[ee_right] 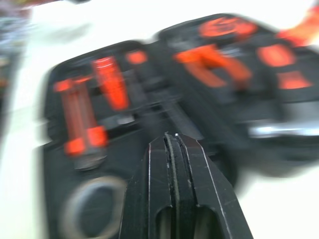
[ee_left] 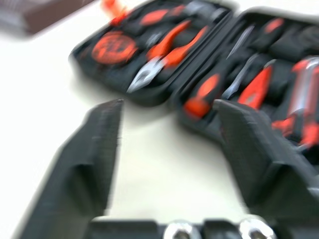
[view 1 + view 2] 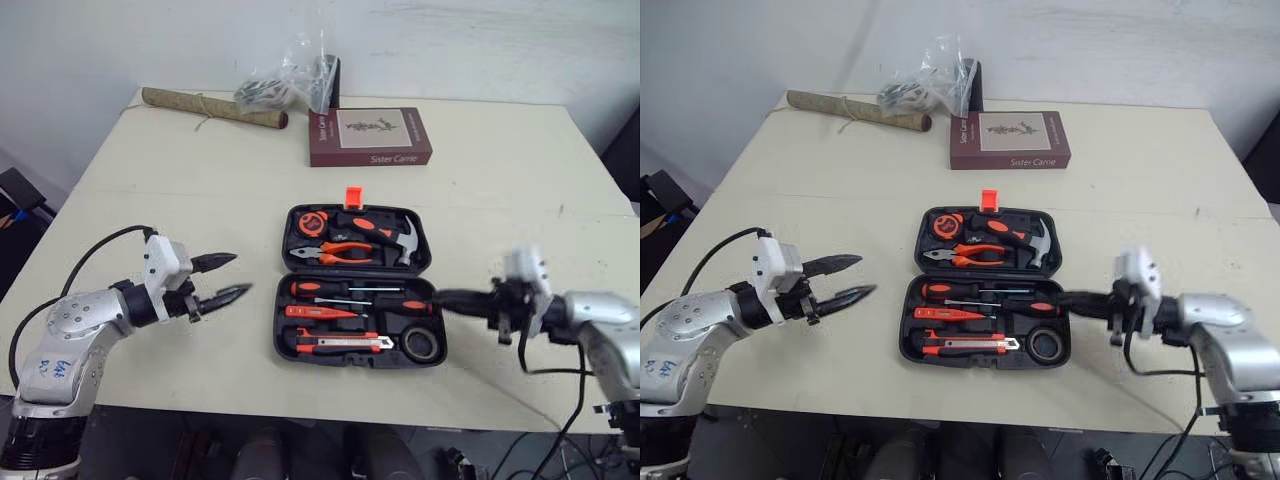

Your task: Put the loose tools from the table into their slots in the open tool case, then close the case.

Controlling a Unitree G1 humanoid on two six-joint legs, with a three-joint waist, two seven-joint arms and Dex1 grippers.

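Left eye view: tool case (image 3: 330,360) lies open flat mid-table (image 3: 200,190), both halves up, orange latch (image 3: 353,196) on the far edge. Hammer (image 3: 385,235), pliers (image 3: 340,250), screwdrivers (image 3: 340,290), utility knife (image 3: 340,344) & tape roll (image 3: 423,343) all look seated; no loose tool on the tabletop that I can make out, so closing looks like what's left. Left gripper (image 3: 241,274) hovers beside the case's left side, apart from it, jaws spread, nothing btwn them. Right gripper (image 3: 440,298) has jaws pressed together, empty, tip right at the near half's right edge; touching or just off, can't tell. Risks: a shove from that tip would prob skid the whole case sideways, not lift a half, since nothing braces the other side. If a tool sits proud of its slot the halves likely won't meet and the latch won't catch. Near half lies close to the table's front edge, so pulling toward the robot could drag it off. Room: bare table L & R of the case, plenty for both arms. Far side tighter: book (image 3: 370,137) beyond the latch w/ a gap, roll (image 3: 210,108) & plastic bag (image 3: 290,80) at the back edge, well clear.
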